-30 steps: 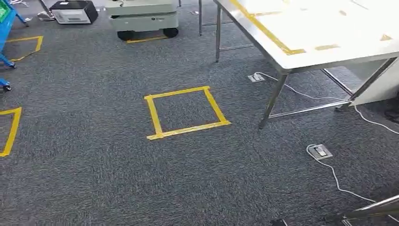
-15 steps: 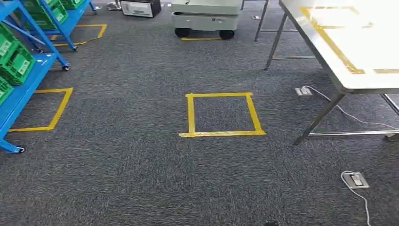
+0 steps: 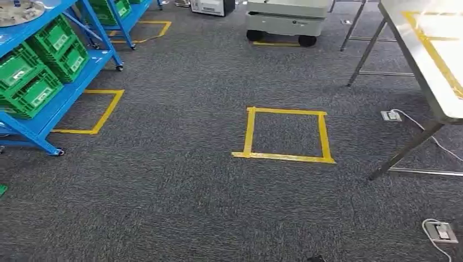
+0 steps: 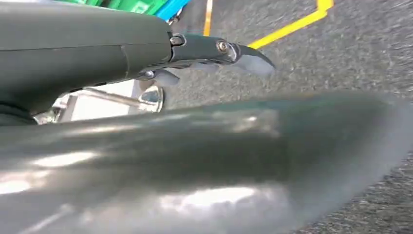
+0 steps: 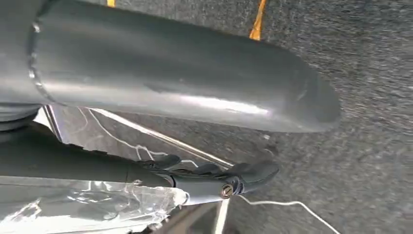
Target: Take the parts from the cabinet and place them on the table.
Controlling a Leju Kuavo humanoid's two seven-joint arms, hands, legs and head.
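Speckled grey carpet everywhere, with a yellow tape square [image 3: 286, 135] stuck down mid-frame. Blue metal cabinet [image 3: 57, 103] in the upper left holds ribbed green plastic crates [image 3: 41, 63]; can't make out the parts inside. Glossy white desk [image 3: 431, 60] on steel legs at the right edge. Left hand [image 4: 195, 56] has fingers [image 4: 251, 61] stretched out, nothing in them. Right hand [image 5: 214, 180] has its fingers stretched out. Since the earlier frames the whole view has swung left, bringing the cabinet in.
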